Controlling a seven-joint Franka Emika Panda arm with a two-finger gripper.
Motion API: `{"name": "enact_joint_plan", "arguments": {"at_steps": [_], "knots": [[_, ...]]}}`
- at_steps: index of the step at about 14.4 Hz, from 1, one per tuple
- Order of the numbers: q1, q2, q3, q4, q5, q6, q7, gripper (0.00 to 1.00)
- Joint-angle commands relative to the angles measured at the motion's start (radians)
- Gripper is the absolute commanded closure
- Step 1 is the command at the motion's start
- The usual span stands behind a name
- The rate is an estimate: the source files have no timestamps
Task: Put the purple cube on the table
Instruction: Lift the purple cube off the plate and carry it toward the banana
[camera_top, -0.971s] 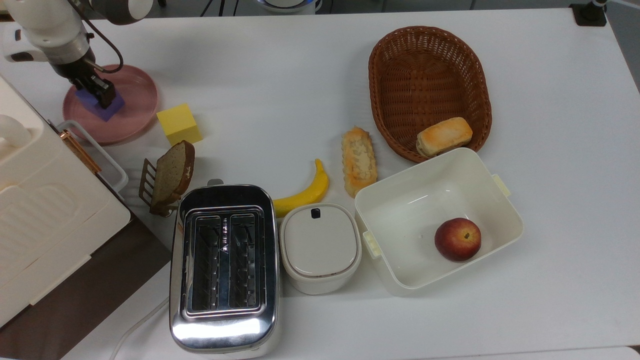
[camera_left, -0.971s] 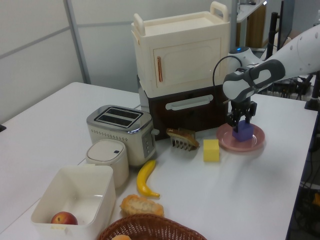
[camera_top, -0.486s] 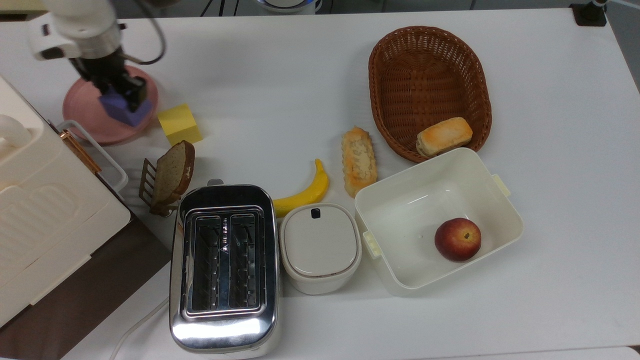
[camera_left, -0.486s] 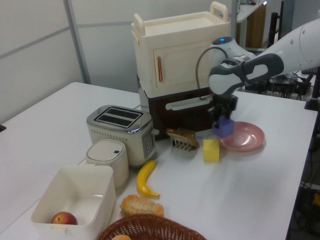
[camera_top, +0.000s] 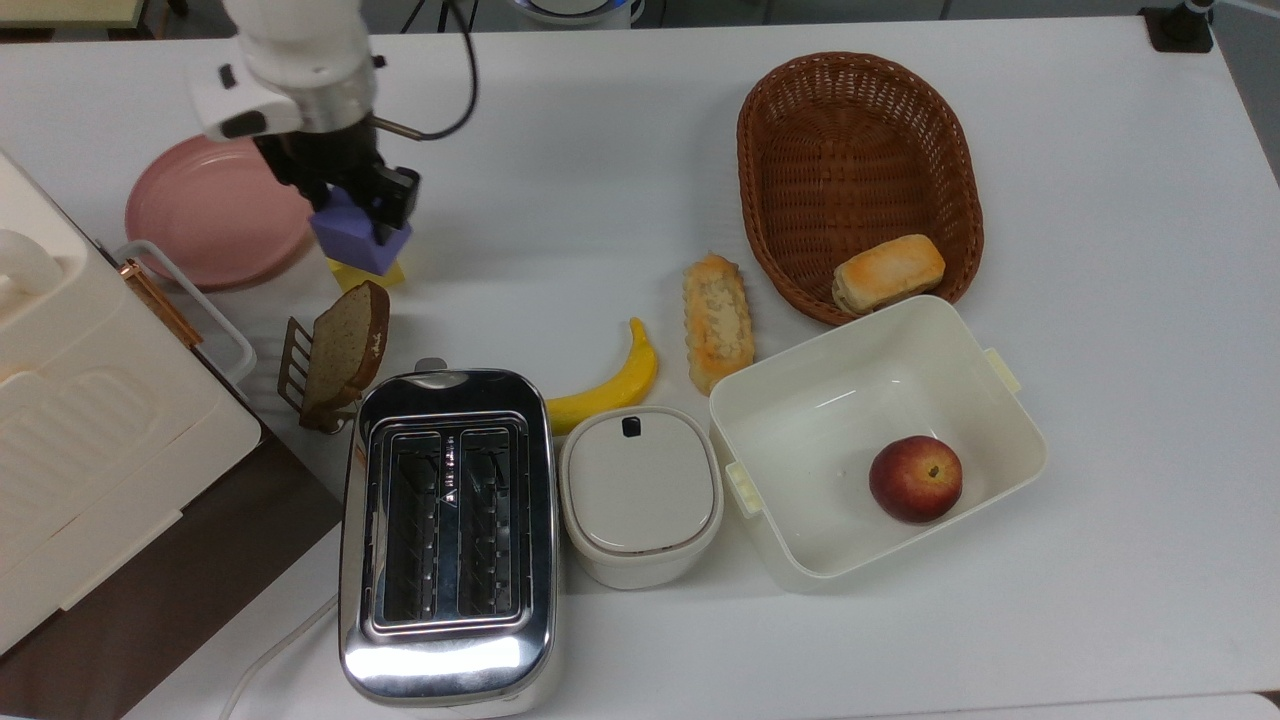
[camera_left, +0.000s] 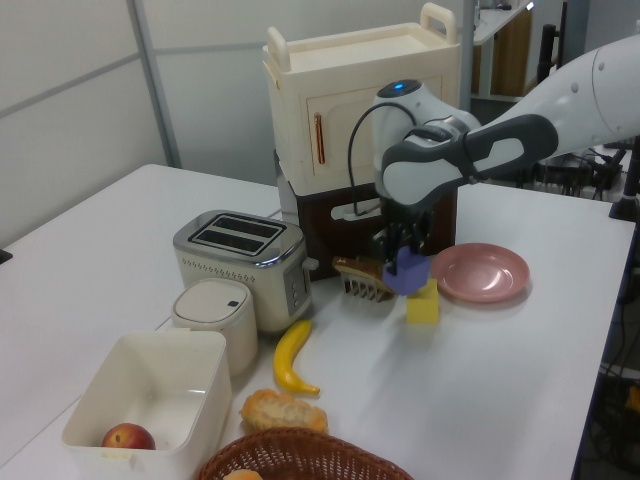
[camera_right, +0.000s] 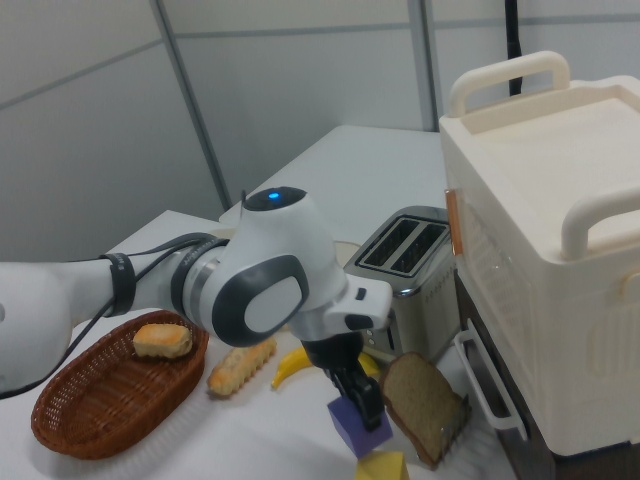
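One purple cube hangs clamped between the fingers of the gripper, lifted clear of the table and directly above the yellow cube, with the pink plate on the top view's left.

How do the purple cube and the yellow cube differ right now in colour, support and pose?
The purple cube is blue-violet; the yellow cube is bright yellow. The purple cube is held off the table between the gripper fingers; the yellow cube rests on the table, untouched. In the right view the purple cube hangs tilted, while the left view shows the yellow cube sitting flat. Both are plain-faced blocks of similar size.
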Motion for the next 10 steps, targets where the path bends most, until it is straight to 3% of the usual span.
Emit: {"name": "enact_joint_plan", "arguments": {"at_steps": [1,4,7,8,9,10], "knots": [[0.054,-0.017,0.025,-0.018,-0.006,-0.016,0.056,0.98],[0.093,-0.012,0.084,-0.022,-0.007,-0.070,0.054,0.98],[0.130,-0.009,0.091,-0.021,-0.009,-0.125,0.048,0.97],[0.131,-0.006,0.091,-0.018,-0.009,-0.122,0.059,0.83],[0.131,-0.005,0.091,-0.018,-0.009,-0.122,0.066,0.52],[0.131,-0.005,0.091,-0.018,-0.009,-0.122,0.082,0.12]]}}
